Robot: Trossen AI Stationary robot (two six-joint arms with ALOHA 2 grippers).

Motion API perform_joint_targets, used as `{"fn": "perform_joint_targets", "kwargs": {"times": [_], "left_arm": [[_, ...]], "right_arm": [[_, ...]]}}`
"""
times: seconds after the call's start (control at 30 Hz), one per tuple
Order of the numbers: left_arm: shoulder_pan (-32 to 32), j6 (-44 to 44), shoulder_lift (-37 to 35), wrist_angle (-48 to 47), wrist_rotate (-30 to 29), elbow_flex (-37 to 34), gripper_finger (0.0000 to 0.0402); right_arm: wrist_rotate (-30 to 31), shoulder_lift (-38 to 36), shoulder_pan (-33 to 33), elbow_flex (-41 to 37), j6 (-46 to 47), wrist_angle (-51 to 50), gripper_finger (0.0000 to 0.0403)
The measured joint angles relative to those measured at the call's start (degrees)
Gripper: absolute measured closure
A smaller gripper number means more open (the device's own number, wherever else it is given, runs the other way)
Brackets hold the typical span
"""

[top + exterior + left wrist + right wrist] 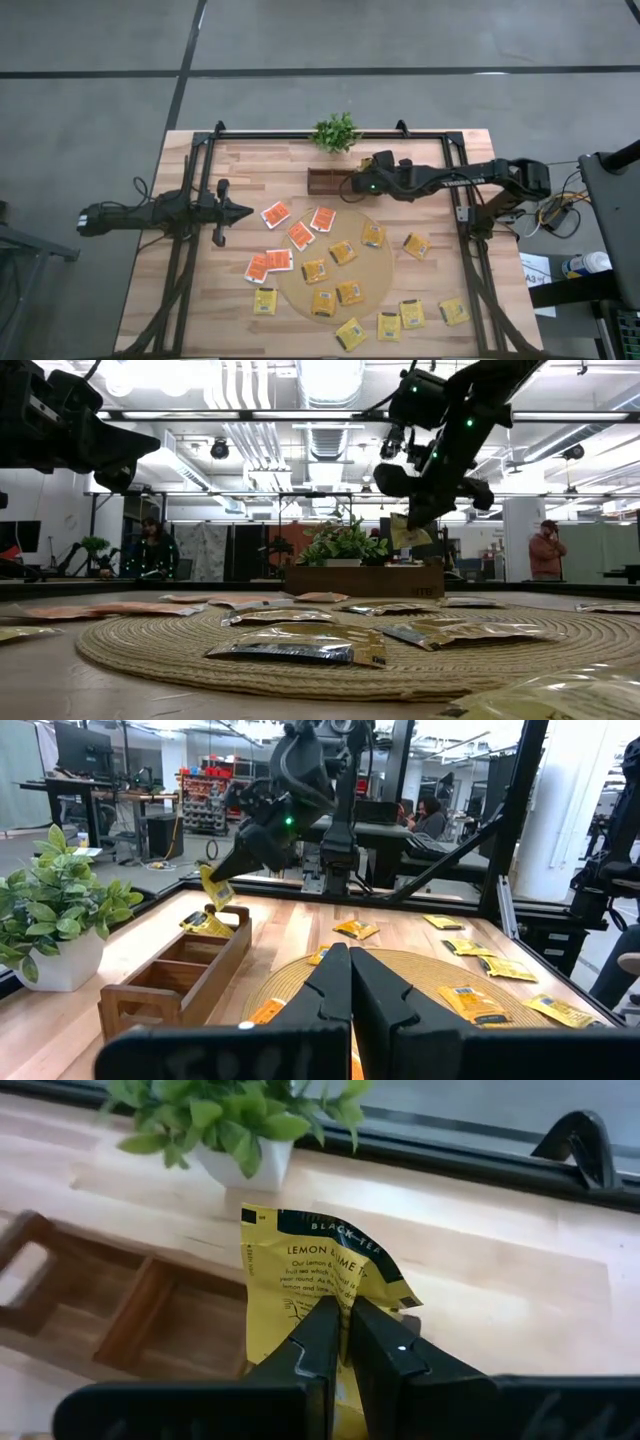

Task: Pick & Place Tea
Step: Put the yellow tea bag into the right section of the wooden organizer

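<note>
right pincer (340, 1342): clamped on a yellow tea packet (310, 1270) — held above the wooden tray (330, 183), at its right end
left pincer (350, 982): fingers together, nothing held — over the tabletop (240, 315), left side, well apart from the tray
other tea packets (345, 292): flat on the round mat (383, 262) and the wood around it; orange-red ones (300, 235) on the mat's left

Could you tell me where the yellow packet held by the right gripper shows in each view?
High view: hidden under the right gripper, at the wooden box.
Low view: packet hanging above the box, right of centre.
Left wrist view: packet over the box's far end.
Right wrist view: packet at centre.
Shared landmark: the box.
</note>
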Motion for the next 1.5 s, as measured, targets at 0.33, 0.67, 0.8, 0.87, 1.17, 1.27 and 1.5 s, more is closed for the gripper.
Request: {"fn": "perform_joint_targets", "kwargs": {"times": [0.33, 0.67, 0.8, 0.87, 1.17, 1.27, 1.5], "left_arm": [[0.0, 0.0, 0.0, 0.0, 0.0, 0.0, 0.0402], [0.0, 0.0, 0.0, 0.0, 0.0, 0.0, 0.0402], [0.0, 0.0, 0.0, 0.0, 0.0, 0.0, 0.0402], [0.0, 0.0, 0.0, 0.0, 0.0, 0.0, 0.0402], [0.0, 0.0, 0.0, 0.0, 0.0, 0.0, 0.0402], [0.0, 0.0, 0.0, 0.0, 0.0, 0.0, 0.0402], [0.0, 0.0, 0.0, 0.0, 0.0, 0.0, 0.0402]], "right_arm": [[-2.3, 2.6, 0.1, -0.7, 0.0, 2.4, 0.0376], [-2.7, 3.0, 0.1, -0.9, 0.3, 2.4, 0.0376], [-2.9, 3.0, -0.2, -1.4, 0.4, 2.5, 0.0376], [-2.9, 3.0, -0.3, -1.6, 0.4, 2.6, 0.0376], [-2.9, 3.0, -0.7, -1.9, 0.4, 3.2, 0.0376], [-2.9, 3.0, -0.7, -1.9, 0.2, 4.1, 0.0376], [-3.6, 3.0, -0.7, -2.0, 0.2, 5.3, 0.0360]]}}
